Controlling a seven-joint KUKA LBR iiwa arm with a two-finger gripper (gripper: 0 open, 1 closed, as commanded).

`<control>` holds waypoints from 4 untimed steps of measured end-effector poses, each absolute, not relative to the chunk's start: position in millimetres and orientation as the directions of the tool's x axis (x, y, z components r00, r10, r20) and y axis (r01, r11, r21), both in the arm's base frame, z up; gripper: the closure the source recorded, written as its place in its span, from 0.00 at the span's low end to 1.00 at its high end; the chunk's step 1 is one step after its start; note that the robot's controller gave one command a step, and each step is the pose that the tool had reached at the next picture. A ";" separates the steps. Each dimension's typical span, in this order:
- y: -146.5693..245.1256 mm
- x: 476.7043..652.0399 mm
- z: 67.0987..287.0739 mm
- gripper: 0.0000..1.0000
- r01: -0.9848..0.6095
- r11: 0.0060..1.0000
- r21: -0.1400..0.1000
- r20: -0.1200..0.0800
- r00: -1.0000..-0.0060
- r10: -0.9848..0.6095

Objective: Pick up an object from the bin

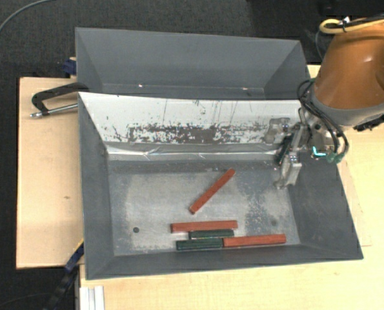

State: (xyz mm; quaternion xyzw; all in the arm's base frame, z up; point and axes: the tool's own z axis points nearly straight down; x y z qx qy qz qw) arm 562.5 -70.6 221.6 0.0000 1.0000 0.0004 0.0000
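Note:
My gripper (287, 172) hangs near the bin's right wall, above the floor at the back right. An orange-red stick (212, 190) lies slanted on the floor to its left, well apart from it. Toward the front, a red-brown stick (204, 226) lies flat. Just in front of that one lie a dark green stick (203, 239) and a red stick (255, 240), side by side along the front wall. Nothing shows in the gripper.
The arm with its orange cover comes in over the bin's right rim. The back wall slopes and is scuffed. A small dark speck (135, 230) sits on the floor at the front left.

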 end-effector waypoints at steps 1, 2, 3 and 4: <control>22.9 559.2 68.5 0.00 0.014 1.000 0.003 0.004 -1.000 0.014; 33.6 591.3 101.3 0.00 -0.158 0.987 0.000 -0.007 -0.987 -0.158; 21.9 594.7 101.2 0.00 -0.633 0.775 -0.003 -0.007 -0.775 -0.633; 36.0 602.3 71.1 0.00 -0.894 0.448 -0.003 -0.006 -0.448 -0.894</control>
